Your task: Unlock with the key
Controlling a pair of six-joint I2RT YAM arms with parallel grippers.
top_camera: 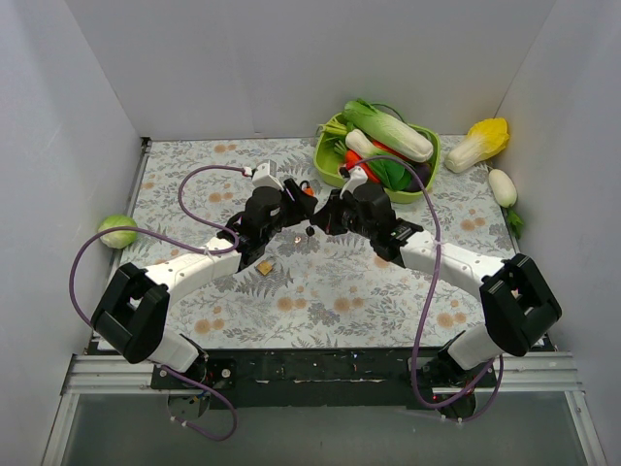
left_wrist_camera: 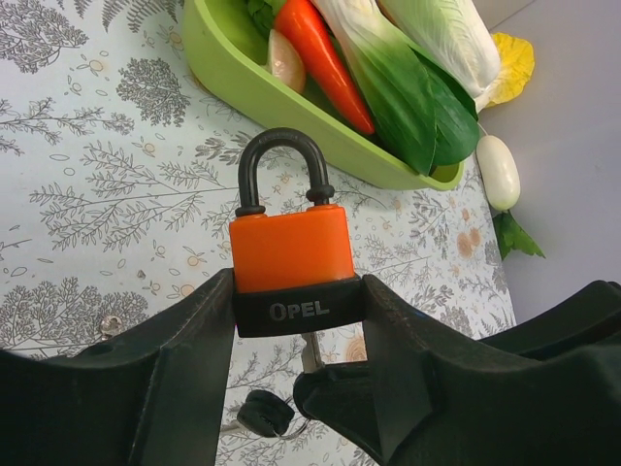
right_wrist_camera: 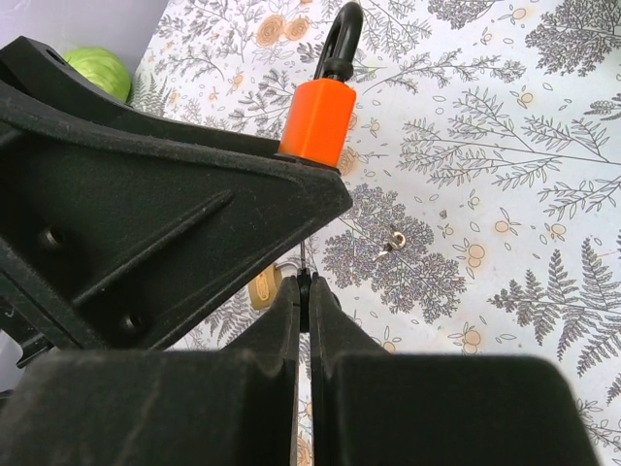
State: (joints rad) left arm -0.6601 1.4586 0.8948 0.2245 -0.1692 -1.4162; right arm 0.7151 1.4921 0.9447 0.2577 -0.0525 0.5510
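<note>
Clamping the orange padlock [left_wrist_camera: 289,250] by its black base, the left gripper [left_wrist_camera: 298,303] is holding it upright above the middle of the table [top_camera: 320,301], one finger pressing on each side of the base. The shackle [left_wrist_camera: 279,143] is pointing toward the far side, and both of its legs are sitting down in the orange body.

The right gripper [right_wrist_camera: 304,291] is reaching in from the right and meeting the padlock from underneath. Its fingers are pressing together on the key [left_wrist_camera: 309,351], with only a hairline gap between them. The thin silver blade is rising from the fingertips to the underside of the black base. I cannot tell how far in it is sitting, since the left gripper's body is blocking that spot in the right wrist view. A small black piece on a wire ring [left_wrist_camera: 264,415] is hanging just beside the right fingertips; what it is I cannot tell.

A small brass padlock [top_camera: 264,267] is lying on the table near the left arm, and a plain silvery key [right_wrist_camera: 393,240] is lying near it, under the raised lock. A green tray [top_camera: 325,163] of toy vegetables is standing at the far right, and a green ball [top_camera: 116,230] is resting by the left wall.
</note>
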